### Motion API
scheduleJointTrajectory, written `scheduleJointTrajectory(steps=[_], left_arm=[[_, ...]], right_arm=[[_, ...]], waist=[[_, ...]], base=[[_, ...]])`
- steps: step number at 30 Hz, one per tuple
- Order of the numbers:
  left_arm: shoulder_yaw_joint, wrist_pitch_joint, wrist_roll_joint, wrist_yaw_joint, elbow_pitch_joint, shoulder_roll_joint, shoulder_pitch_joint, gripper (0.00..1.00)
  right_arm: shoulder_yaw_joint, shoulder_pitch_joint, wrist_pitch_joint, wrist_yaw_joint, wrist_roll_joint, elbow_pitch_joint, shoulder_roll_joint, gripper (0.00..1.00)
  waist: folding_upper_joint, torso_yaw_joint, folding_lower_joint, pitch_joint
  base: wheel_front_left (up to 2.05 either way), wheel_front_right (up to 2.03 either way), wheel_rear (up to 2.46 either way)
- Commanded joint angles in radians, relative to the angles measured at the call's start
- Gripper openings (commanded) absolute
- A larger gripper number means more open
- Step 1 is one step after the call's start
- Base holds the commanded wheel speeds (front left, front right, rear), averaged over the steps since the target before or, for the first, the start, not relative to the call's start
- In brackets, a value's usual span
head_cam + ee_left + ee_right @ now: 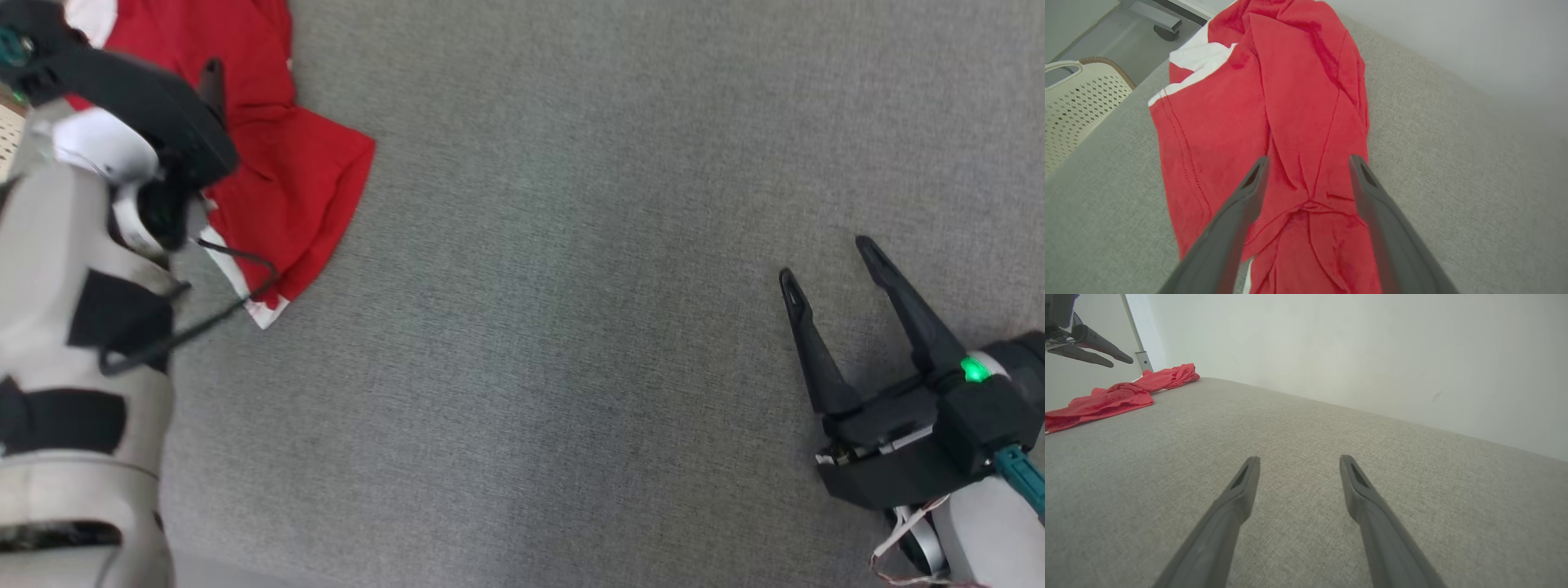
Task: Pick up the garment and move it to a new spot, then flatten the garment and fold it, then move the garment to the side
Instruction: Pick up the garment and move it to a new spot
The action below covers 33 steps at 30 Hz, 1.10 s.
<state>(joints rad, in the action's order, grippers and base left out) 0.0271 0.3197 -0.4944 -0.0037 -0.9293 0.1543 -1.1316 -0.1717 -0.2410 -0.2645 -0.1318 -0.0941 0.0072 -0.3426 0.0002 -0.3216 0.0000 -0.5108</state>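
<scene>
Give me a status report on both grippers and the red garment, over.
Left gripper open, above the red garment. Right gripper open, over the grey fabric surface. Garment crumpled, not yet lifted. Cream perforated basket beside the surface's edge.

garment (1298,102): red cloth with white panels, soft, matt, creased
work surface (571,327): grey woven fabric, matt, slightly rough
right gripper (826,261): dark plastic, smooth, matt
basket (1081,102): cream perforated plastic, faint sheen
wall (1372,355): pale, smooth, matt

garment (1298,102) red with white bands. surface (571,327) grey, fine woven fleck. basket (1077,106) cream, rows of small holes. right gripper (826,260) black, with a green light (971,369).
</scene>
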Motion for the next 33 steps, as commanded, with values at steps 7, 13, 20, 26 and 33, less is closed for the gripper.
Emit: scheduleJointTrajectory(steps=[7,13,20,26,33], left_arm=[[-0.033,0.11,0.031,0.044,-0.148,0.067,-0.121,1.0],[-0.047,0.115,0.037,0.031,-0.212,0.083,-0.133,1.0],[-0.05,0.11,0.02,0.012,-0.267,0.082,-0.131,1.0],[-0.061,0.091,0.017,-0.01,-0.296,0.072,-0.134,1.0],[-0.07,0.009,0.011,-0.054,-0.297,0.07,-0.122,0.0]], right_arm=[[-0.018,-0.062,0.002,0.002,0.006,0.023,-0.027,1.0],[-0.006,-0.075,0.004,0.002,0.004,0.022,-0.028,1.0],[0.005,-0.075,0.004,0.002,0.006,0.017,-0.026,1.0],[0.007,-0.075,0.005,0.002,0.004,0.02,-0.035,1.0],[0.014,-0.07,0.004,0.002,0.005,0.012,-0.03,1.0]], waist=[[-0.0002,0.049,0.0,-0.063],[-0.0002,0.069,0.0,-0.08],[-0.0002,0.08,0.0,-0.096],[-0.0002,0.082,0.0,-0.099],[-0.0002,0.085,0.0,-0.082]], base=[[0.0,0.0,0.0],[0.0,0.0,0.0],[0.0,0.0,0.0],[0.0,0.0,0.0],[0.0,0.0,0.0]])
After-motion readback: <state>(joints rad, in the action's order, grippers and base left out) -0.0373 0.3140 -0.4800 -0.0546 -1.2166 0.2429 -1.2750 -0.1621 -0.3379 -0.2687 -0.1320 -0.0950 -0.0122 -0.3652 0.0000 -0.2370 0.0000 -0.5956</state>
